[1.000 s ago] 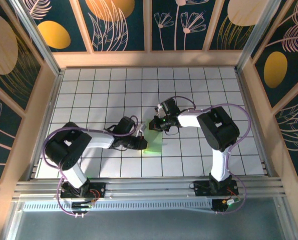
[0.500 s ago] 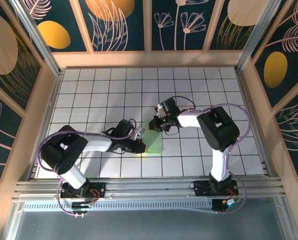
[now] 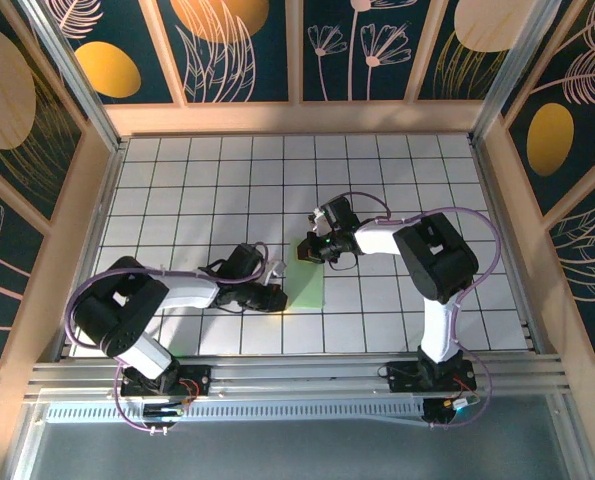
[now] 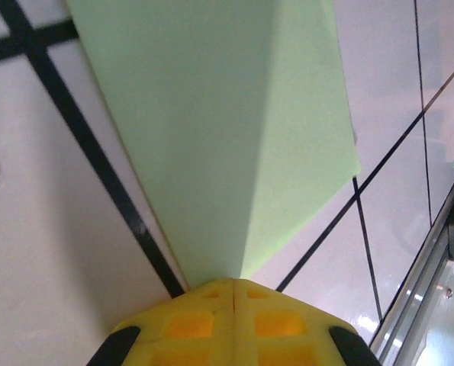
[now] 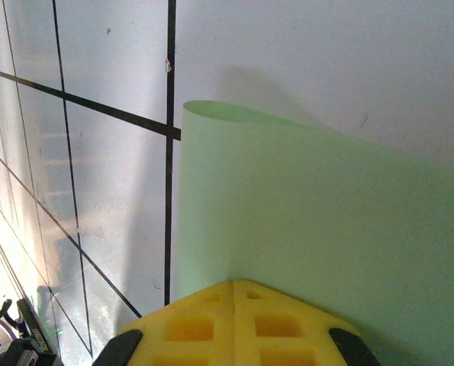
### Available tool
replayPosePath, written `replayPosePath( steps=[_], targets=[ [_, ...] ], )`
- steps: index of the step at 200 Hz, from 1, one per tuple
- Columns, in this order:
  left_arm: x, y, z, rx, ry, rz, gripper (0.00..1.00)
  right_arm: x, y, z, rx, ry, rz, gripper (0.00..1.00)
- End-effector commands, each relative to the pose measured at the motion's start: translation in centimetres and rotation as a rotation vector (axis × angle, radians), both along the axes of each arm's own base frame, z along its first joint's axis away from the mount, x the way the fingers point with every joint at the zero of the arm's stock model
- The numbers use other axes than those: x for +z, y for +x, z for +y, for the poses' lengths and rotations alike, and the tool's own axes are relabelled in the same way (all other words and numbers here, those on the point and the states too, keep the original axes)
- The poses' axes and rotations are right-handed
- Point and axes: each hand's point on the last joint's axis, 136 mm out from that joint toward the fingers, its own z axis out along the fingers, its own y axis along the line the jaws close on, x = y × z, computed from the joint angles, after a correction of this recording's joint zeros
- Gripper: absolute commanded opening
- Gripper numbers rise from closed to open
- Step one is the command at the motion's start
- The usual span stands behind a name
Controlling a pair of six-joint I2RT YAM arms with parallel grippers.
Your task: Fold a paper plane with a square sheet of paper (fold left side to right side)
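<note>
The square sheet of paper (image 3: 309, 288) is pale green and lies folded over into an upright narrow rectangle on the white tiled table (image 3: 197, 190), near the middle. My left gripper (image 3: 276, 297) is shut, with its tips at the sheet's near-left edge. In the left wrist view the yellow fingertips (image 4: 234, 284) meet at the paper (image 4: 211, 130), where a soft shadow edge runs away from them. My right gripper (image 3: 306, 251) is shut and rests on the sheet's far end. In the right wrist view its tips (image 5: 234, 284) lie on the green surface (image 5: 326, 229), whose far edge curls up slightly.
Wooden walls (image 3: 297, 118) enclose the table on three sides. An aluminium rail (image 3: 297, 375) with both arm bases runs along the near edge and also appears at the right of the left wrist view (image 4: 440, 252). Open tiles lie to the far left and right.
My left gripper has slid toward the near edge along the paper's left side, and its elbow has swung left. The paper lies flatter. The right arm has stayed put.
</note>
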Motion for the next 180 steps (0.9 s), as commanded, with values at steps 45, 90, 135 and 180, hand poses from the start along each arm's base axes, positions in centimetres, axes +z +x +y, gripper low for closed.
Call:
replayPosePath(
  steps=[45, 90, 135, 180],
  targets=[
    [4.3, 2.0, 1.1, 0.068, -0.065, 0.023, 0.0, -4.1, -1.4, -2.6, -0.026, -0.167, 0.071, 0.0],
    [4.4, 4.9, -1.3, 0.043, -0.107, 0.015, 0.0, -3.9, -1.4, -2.3, -0.023, -0.161, 0.067, 0.0],
    [3.6, 5.5, -3.2, 0.011, -0.135, 0.013, 0.0, -3.9, -1.4, -2.0, -0.021, -0.156, 0.07, 0.0],
    [-0.1, 4.4, -2.6, 0.013, -0.035, 0.062, 0.0, -3.5, -1.5, -1.6, -0.01, -0.138, 0.069, 0.0]
  ],
)
